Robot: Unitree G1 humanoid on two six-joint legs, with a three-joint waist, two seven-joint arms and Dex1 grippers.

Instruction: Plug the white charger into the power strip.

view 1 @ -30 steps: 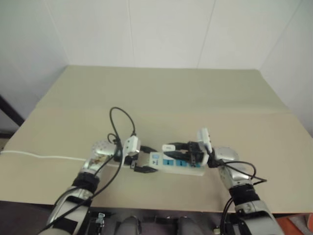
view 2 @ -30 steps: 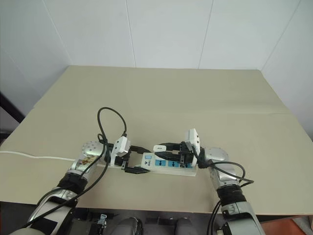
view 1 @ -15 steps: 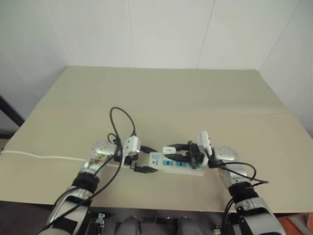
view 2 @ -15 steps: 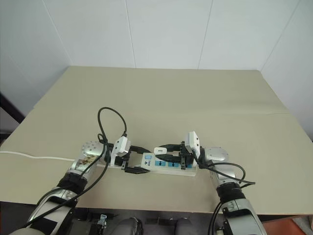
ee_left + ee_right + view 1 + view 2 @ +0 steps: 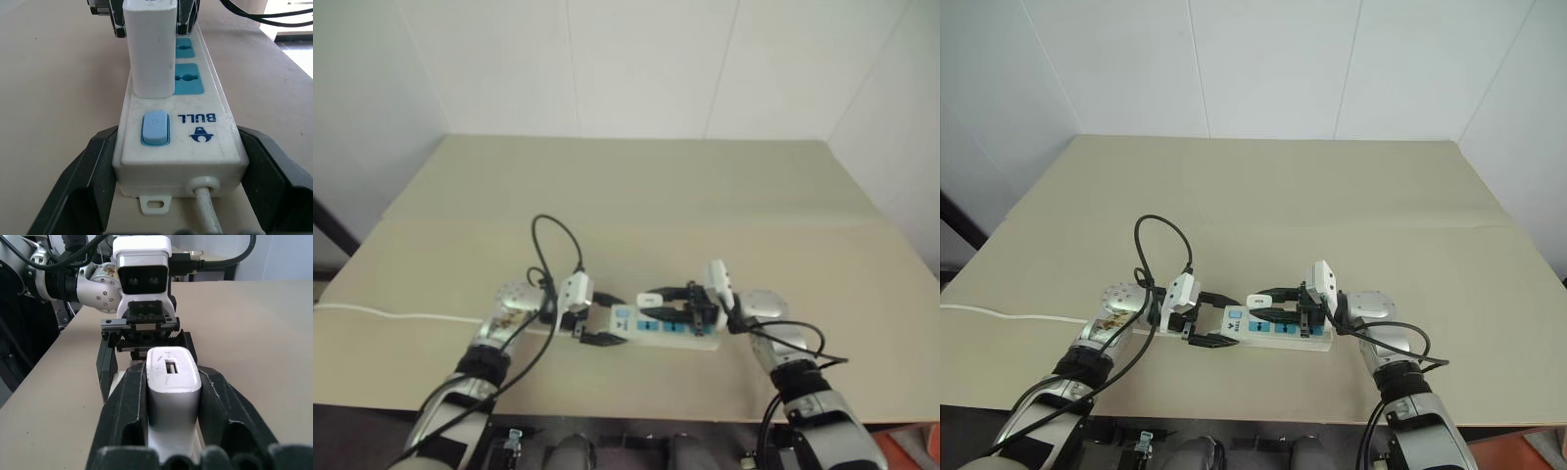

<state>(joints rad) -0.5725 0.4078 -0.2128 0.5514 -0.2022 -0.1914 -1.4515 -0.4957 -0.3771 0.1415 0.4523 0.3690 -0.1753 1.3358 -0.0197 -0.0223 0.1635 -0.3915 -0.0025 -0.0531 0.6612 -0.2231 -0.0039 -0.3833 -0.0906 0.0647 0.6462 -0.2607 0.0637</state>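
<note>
The power strip (image 5: 1278,329) lies across the table's near side, a long white bar with blue sockets. My left gripper (image 5: 1212,320) is shut on its cord end, one black finger (image 5: 93,171) against each long side. The white charger (image 5: 149,49) stands upright in the socket beside the blue switch (image 5: 155,128), its base flush with the strip. My right gripper (image 5: 172,382) comes from the opposite end, level over the strip. Its fingers (image 5: 127,401) lie tight against both sides of the charger (image 5: 172,364).
The strip's thin white cord (image 5: 999,313) runs off the beige table (image 5: 1332,196) to the left. A black cable loop (image 5: 1160,235) rises from my left wrist. White walls stand behind the table's far edge.
My right wrist has tilted a little and edged slightly toward the left gripper. The charger has gone down a little; the strip and my left gripper have kept their places.
</note>
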